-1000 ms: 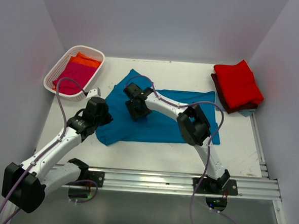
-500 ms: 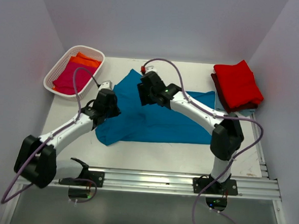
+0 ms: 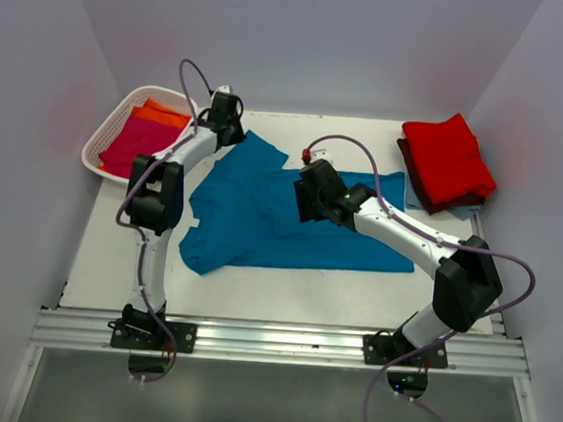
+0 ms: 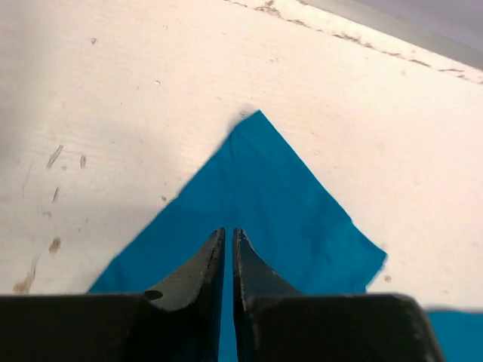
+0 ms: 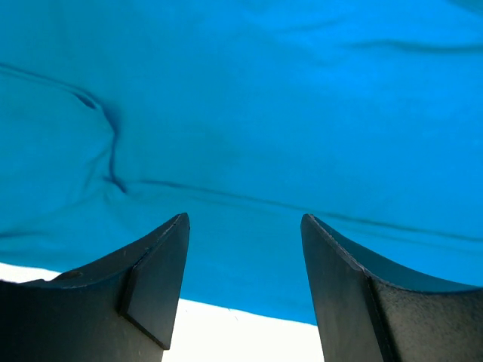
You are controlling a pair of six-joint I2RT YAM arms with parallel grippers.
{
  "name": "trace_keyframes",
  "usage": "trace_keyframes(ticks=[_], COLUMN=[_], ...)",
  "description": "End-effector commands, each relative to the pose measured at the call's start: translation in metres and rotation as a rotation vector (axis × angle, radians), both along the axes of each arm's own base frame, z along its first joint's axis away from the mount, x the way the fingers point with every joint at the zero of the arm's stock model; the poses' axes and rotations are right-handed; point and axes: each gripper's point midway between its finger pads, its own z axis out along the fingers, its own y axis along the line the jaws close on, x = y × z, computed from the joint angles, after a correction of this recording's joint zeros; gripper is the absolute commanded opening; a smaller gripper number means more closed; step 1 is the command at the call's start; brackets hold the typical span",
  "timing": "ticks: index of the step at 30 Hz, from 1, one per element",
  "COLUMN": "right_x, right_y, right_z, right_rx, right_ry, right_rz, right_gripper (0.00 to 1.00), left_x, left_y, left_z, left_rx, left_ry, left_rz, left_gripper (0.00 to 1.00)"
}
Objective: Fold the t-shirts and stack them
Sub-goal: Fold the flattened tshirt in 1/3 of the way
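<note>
A teal t-shirt (image 3: pixel 262 219) lies spread across the middle of the table, one sleeve pointing to the far left. My left gripper (image 3: pixel 232 136) is stretched out to that sleeve's tip. In the left wrist view the gripper (image 4: pixel 229 232) is shut to a hairline slit over the sleeve corner (image 4: pixel 279 204), with no cloth between the fingers. My right gripper (image 3: pixel 303 205) hovers over the shirt's upper middle. In the right wrist view it (image 5: pixel 245 217) is open, with teal cloth (image 5: pixel 241 113) below and bare table at the shirt's edge.
A folded red t-shirt (image 3: pixel 447 159) tops a stack at the back right, with maroon (image 3: pixel 459 201) and light blue (image 3: pixel 418 198) under it. The white lattice basket (image 3: pixel 114 129) at the back left holds magenta (image 3: pixel 137 145) and orange (image 3: pixel 158 115) shirts. Grey walls enclose the table.
My left arm has swung from the shirt's left edge out to the far sleeve tip. My right gripper has moved right, from the shirt's left part towards its middle.
</note>
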Motion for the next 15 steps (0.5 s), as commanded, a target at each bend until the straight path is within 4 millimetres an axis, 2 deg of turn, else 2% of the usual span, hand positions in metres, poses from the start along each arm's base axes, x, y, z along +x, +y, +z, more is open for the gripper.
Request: trace_keyframes(ticks=[1,3,6,9,15], right_x=[0.0,-0.005,-0.01,-0.015,-0.017], right_y=[-0.003,-0.007,-0.012,-0.016,-0.019], right_z=[0.03,0.028,0.021,0.016,0.01], right_rx=[0.082,0.085,0.078,0.076,0.07], right_ry=[-0.082,-0.076,-0.062,-0.049,-0.03], right_rz=[-0.018,-0.015,-0.019,-0.024,-0.029], right_gripper=[0.65,0.65,0.66,0.66,0.66], left_x=[0.017,0.031,0.046,0.058,0.074], left_y=[0.005,0.007,0.006,0.004,0.006], left_z=[-0.017,-0.028,-0.035,-0.037,-0.029], left_rx=[0.09,0.084,0.068,0.04,0.041], left_ry=[0.038,0.038,0.019,-0.022,-0.102], left_rz=[-0.026,-0.029,-0.042,-0.05,-0.046], left_gripper=[0.13,0.15,0.33,0.42,0.47])
